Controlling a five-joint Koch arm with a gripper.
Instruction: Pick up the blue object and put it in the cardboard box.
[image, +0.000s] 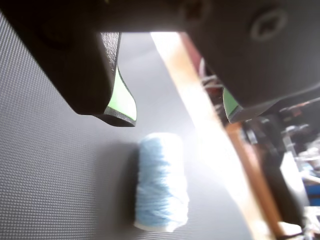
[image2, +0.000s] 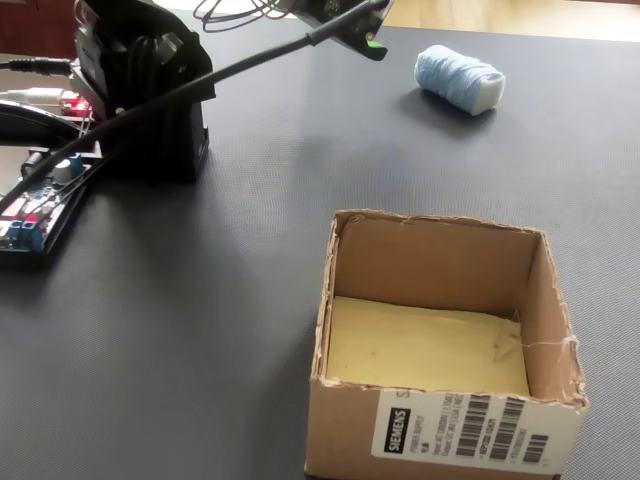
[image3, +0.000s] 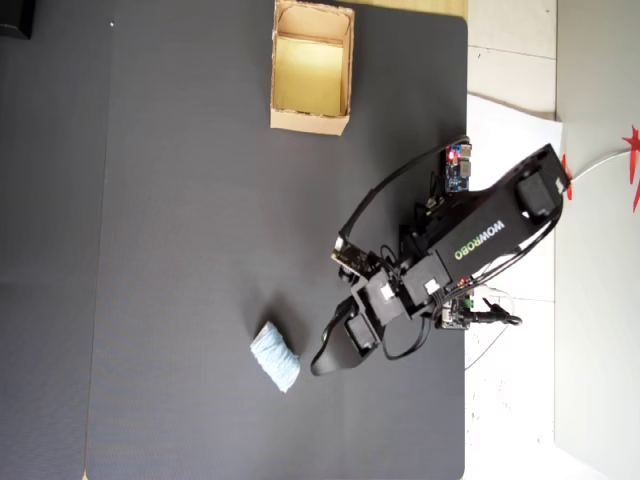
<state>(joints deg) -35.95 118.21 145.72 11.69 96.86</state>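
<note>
The blue object (image: 162, 182), a pale blue rolled bundle, lies on the dark mat just beyond the jaws in the wrist view. My gripper (image: 176, 116) is open, its green-lined fingers wide apart with nothing between them. Seen from overhead, the gripper (image3: 330, 358) hangs just right of the blue object (image3: 274, 356), apart from it. The cardboard box (image3: 310, 122) stands open at the mat's far top edge with nothing inside. In the fixed view the box (image2: 450, 430) is in front, the blue object (image2: 458, 78) at the back, and the gripper (image2: 365, 38) to its left.
The arm's base (image2: 150, 90) and circuit boards (image2: 30, 210) with cables sit at the mat's left in the fixed view. A wooden strip (image: 210, 130) edges the mat in the wrist view. Overhead, a white surface (image3: 510, 130) lies right of the mat.
</note>
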